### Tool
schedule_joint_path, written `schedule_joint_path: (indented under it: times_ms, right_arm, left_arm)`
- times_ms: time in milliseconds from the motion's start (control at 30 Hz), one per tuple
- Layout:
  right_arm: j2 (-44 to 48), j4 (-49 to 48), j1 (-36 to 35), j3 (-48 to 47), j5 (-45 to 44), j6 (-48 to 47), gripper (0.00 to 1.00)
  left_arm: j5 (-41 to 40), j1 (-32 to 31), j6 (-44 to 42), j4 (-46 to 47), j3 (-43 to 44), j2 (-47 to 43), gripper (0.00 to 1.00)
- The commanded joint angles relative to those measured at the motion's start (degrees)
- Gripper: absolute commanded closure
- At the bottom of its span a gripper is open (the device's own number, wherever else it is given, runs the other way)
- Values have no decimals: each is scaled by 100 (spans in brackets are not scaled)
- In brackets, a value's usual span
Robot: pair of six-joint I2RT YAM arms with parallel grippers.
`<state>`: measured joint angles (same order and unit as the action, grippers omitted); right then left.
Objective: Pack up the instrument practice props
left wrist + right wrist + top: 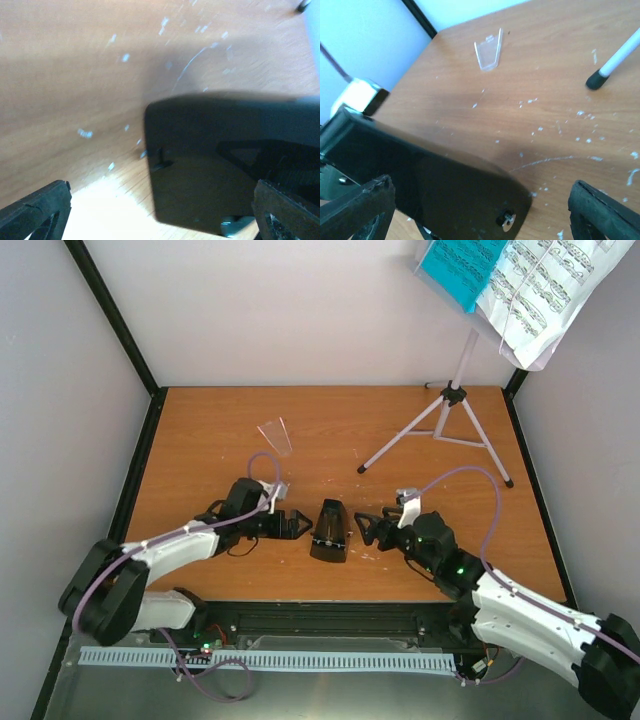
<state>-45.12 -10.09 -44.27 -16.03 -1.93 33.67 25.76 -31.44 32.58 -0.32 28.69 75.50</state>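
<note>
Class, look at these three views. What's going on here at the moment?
Two robot arms are drawing back from a small black metronome near the front of the wooden table. The left gripper and the right gripper flank it, both open, and neither is gripping it. At the back right, the tripod music stand holds a teal folder and sheet music, untouched. A small clear plastic piece lies further back on the table.
</note>
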Motion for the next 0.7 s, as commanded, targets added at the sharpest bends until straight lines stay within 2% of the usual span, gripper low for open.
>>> schedule_joint_path:
  times_ms: [0, 100, 233, 333, 433, 567, 667]
  right_arm:
    - [640, 962, 24, -376, -748, -486, 7]
    - [1074, 1313, 24, -503, -994, -630, 7]
    - [1394, 1463, 24, -573, -1071, -574, 7]
    - [1461, 1517, 26, -585, -1028, -548, 7]
    - [1459, 1575, 31, -588, -1018, -514, 7]
    - [1508, 1637, 32, -562, -903, -412, 7]
    - [1595, 1563, 31, -433, -841, -336, 7]
  left_arm:
    - [-367, 443, -345, -205, 661, -870, 1]
    - [-293, 1275, -746, -559, 1380, -752, 1]
    - [-855, 1886, -1357, -1511, 2856, 433, 0]
    - [-528, 2304, -1298, -1714, 3778, 1243, 10]
    - [-773, 2440, -1195, -1790, 4285, 1815, 18]
    - [-1452, 2463, -1135, -1939, 4698, 2469, 21]
    - [-1491, 2467, -913, -2037, 4864, 2888, 25]
